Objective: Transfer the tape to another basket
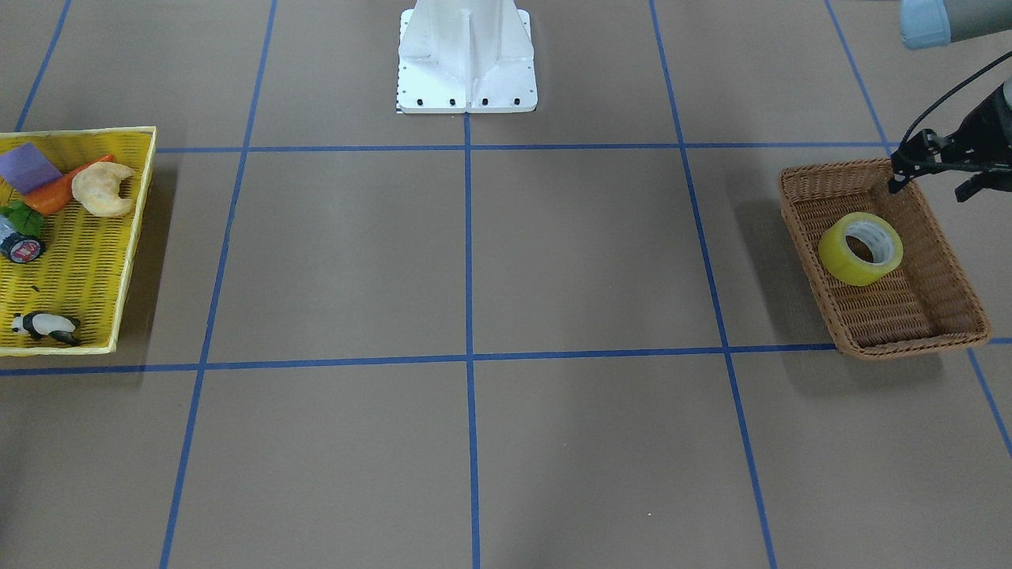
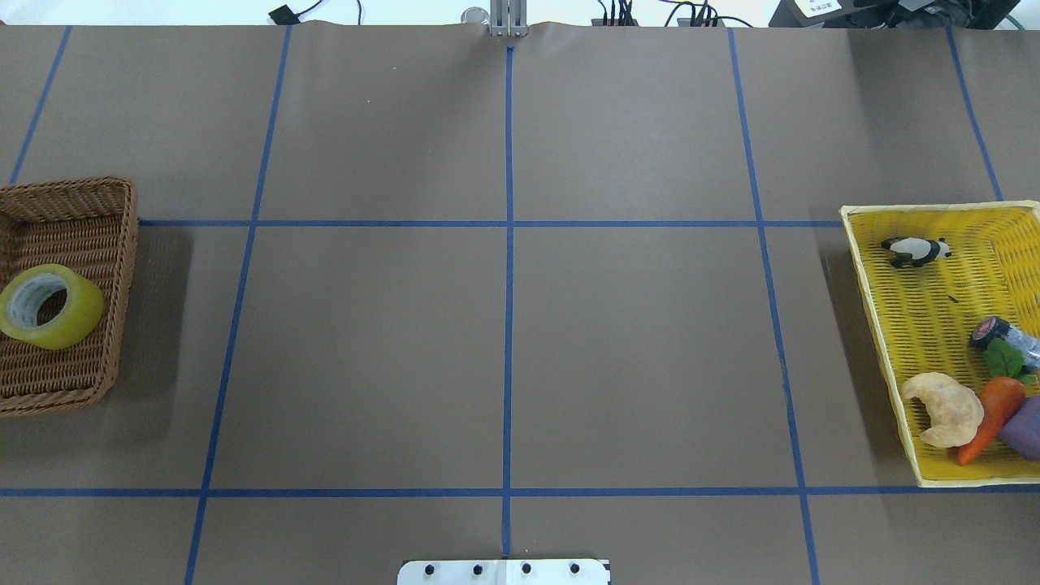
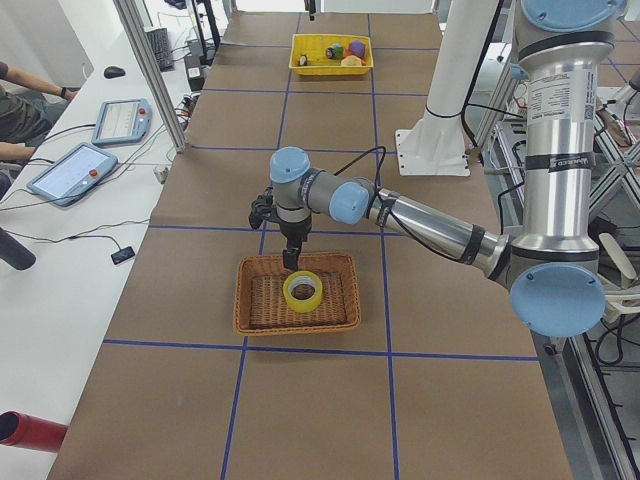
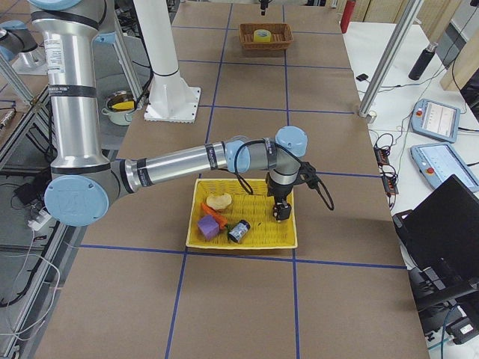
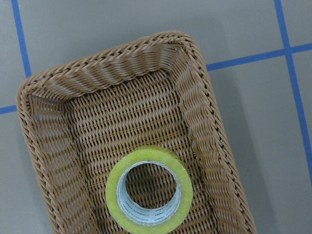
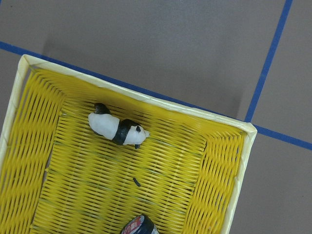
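The yellow tape roll (image 1: 838, 254) lies free in the brown wicker basket (image 1: 909, 344), near its middle. It also shows in the overhead view (image 2: 80, 315) and the left wrist view (image 5: 146, 157), where nothing touches it. In the exterior left view my left gripper (image 3: 291, 262) hangs just above the basket (image 3: 258, 312) on the far side of the tape (image 3: 303, 300). Its fingers are open. My right gripper (image 4: 281, 213) hovers over the yellow mesh basket (image 4: 258, 233); it is open.
The yellow mesh basket (image 2: 926, 325) holds a toy panda (image 2: 916, 250), a croissant (image 2: 942, 409), a carrot (image 2: 995, 410), a purple block (image 2: 1025, 426) and a small bottle (image 2: 995, 331). The robot's white base (image 1: 466, 71) stands at the table's robot-side edge.
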Robot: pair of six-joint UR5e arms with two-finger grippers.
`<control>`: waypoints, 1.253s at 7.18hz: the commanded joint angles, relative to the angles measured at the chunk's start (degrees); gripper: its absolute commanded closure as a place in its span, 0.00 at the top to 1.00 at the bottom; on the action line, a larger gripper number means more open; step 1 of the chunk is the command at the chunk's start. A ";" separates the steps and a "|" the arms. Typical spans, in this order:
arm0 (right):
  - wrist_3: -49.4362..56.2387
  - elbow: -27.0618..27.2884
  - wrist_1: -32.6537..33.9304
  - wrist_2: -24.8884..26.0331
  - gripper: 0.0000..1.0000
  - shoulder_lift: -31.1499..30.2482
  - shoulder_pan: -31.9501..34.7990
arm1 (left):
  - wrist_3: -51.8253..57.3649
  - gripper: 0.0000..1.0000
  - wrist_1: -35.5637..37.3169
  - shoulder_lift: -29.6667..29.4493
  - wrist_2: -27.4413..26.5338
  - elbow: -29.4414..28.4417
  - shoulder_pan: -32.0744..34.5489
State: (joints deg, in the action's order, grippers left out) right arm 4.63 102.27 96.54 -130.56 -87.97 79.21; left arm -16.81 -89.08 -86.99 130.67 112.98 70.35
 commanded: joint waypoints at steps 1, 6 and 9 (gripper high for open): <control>-0.14 -0.14 -0.47 -0.14 1.00 0.07 0.24 | -1.73 0.98 -0.04 -0.37 0.28 0.31 -0.04; 0.03 0.65 -0.56 -2.25 1.00 -0.10 0.33 | -1.74 0.98 -0.04 -2.57 0.11 0.22 -0.30; 0.12 0.65 -0.56 -2.16 1.00 -1.15 0.94 | -1.21 0.98 -1.52 -3.70 0.11 -1.35 -0.30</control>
State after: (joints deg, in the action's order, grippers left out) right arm 4.68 102.73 95.98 -132.73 -88.99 79.74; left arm -18.13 -89.63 -89.90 130.81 112.62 70.08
